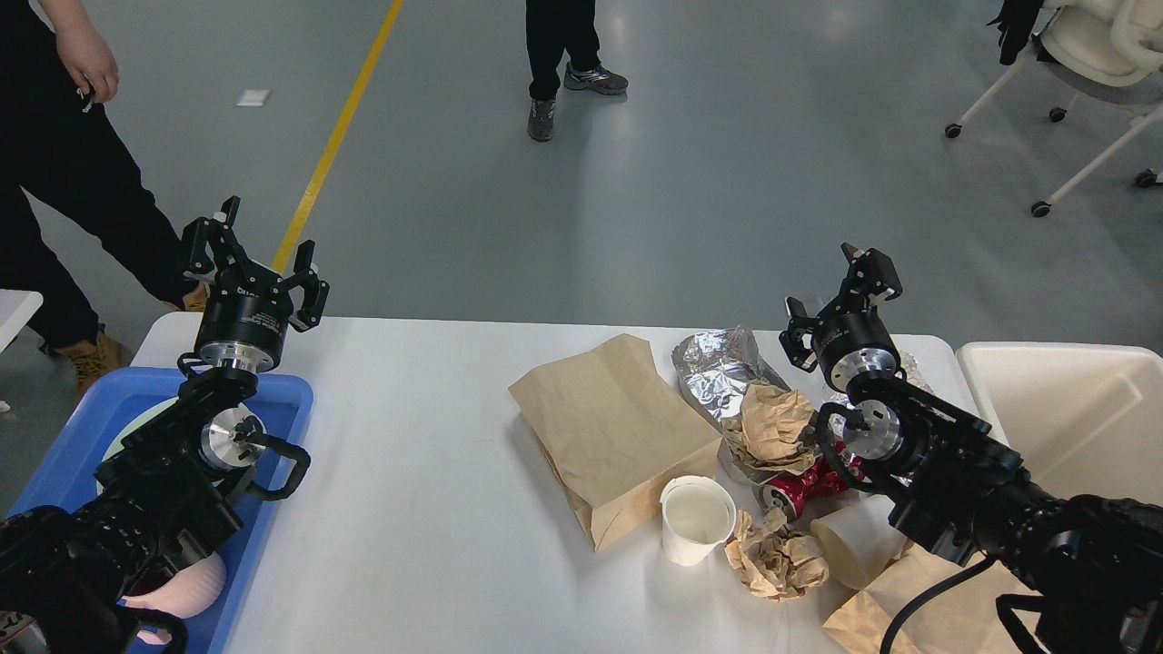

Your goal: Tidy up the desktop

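The white desktop (427, 490) holds litter on its right half: a flat brown paper bag (611, 434), crumpled foil (718, 365), crumpled brown paper (770, 425), a white paper cup (695, 520), a crushed red can (804, 486), a second paper wad (775, 556) and a tipped cream cup (849, 543). My left gripper (252, 252) is open and empty above the table's far left corner. My right gripper (838, 286) is open and empty above the far right edge, behind the foil.
A blue tray (273, 413) at the left holds a pale pink cup (182, 586) under my left arm. A cream bin (1072, 418) stands at the right. Another brown bag (909, 609) lies front right. People stand beyond the table; a wheeled chair (1081, 54) is far right.
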### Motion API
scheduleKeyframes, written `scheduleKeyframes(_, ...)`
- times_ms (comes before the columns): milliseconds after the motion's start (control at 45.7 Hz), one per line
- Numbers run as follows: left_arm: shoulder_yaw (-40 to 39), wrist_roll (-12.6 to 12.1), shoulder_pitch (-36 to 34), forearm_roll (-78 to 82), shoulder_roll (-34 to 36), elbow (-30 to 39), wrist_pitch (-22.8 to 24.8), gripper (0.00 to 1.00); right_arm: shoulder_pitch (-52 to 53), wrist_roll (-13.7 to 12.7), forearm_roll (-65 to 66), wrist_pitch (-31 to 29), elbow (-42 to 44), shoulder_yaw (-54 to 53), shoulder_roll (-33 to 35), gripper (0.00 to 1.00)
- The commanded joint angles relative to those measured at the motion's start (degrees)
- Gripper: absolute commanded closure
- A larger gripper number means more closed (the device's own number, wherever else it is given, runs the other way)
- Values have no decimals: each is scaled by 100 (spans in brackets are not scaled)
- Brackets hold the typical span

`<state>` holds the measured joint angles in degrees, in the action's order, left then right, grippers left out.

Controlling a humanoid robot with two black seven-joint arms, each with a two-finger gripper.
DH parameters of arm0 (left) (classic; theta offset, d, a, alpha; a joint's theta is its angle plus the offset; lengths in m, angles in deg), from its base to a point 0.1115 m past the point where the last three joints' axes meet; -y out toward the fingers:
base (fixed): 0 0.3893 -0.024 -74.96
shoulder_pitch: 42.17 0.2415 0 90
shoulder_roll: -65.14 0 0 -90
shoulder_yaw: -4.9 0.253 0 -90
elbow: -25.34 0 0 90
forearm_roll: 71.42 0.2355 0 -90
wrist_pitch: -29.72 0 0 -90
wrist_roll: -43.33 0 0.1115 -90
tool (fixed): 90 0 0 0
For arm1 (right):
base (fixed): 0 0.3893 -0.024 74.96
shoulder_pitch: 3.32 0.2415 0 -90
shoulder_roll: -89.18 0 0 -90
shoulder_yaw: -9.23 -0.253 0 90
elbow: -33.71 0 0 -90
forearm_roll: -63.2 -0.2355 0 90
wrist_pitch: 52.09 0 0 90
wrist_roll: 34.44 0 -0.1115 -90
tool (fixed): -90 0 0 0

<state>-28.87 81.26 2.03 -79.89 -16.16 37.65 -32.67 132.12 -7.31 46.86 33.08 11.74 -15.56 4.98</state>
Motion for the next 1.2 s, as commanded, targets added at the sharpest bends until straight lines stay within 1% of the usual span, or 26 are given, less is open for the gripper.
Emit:
scheduleKeyframes(0, 3, 4, 0, -5, 0, 0, 0, 4, 0, -6, 0, 0, 0, 0, 0, 0)
scheduleKeyframes(437, 3, 4, 0, -5, 0, 0, 0, 4, 0, 2, 0, 9, 0, 0, 0, 0)
scheduleKeyframes(612, 3, 4, 0, 3, 0, 0, 0, 4, 8, -42, 0, 0, 0, 0, 0, 0)
scheduleKeyframes(897, 3, 4, 0, 4, 0, 0, 0, 4, 474, -59, 0, 0, 0, -9, 97, 0)
scheduleKeyframes(1028, 3, 4, 0, -5, 0, 0, 0, 4, 553, -59, -9, -18, 0, -35, 281, 0)
scheduleKeyframes(1181, 3, 4, 0, 4, 0, 0, 0, 4, 597, -50, -9, -27, 0, -35, 308, 0)
